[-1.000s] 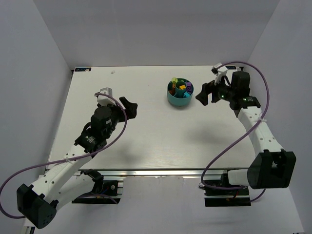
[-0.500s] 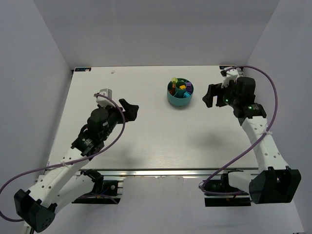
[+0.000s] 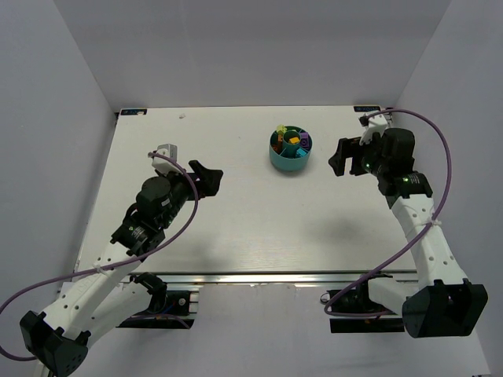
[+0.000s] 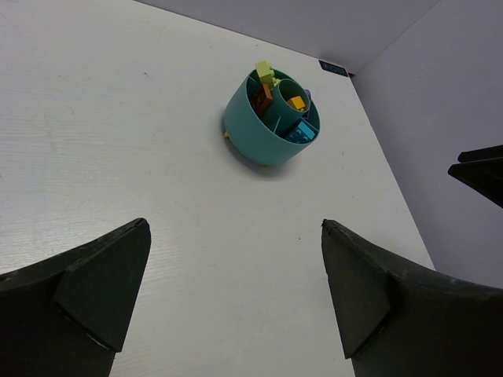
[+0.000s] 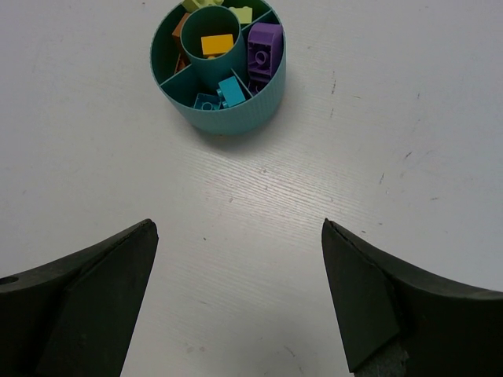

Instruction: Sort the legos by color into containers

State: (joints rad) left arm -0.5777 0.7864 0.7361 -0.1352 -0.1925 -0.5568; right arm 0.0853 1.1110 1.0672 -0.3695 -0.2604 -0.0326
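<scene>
Over the last second the right end effector (image 3: 339, 155) has drawn back from the teal bowl (image 3: 287, 163). It now hangs beside it with bare desk (image 3: 236, 228) between them, its jaws spread wide and holding nothing. In its wrist view the bowl (image 5: 228, 118) sits straight ahead of the fingers, well apart. The yellow brick (image 5: 217, 44) is in the central cup, with the purple brick (image 5: 264, 49), cyan bricks (image 5: 230, 90) and orange brick (image 5: 180, 27) each in their own wedge.

The left end effector (image 3: 208, 174) is also agape and empty, with the bowl far ahead of it. A yellowish speck (image 4: 226, 135) at the bowl's foot may be a stray brick; it is too small to tell. Otherwise the retreat suggests sorting is essentially finished.
</scene>
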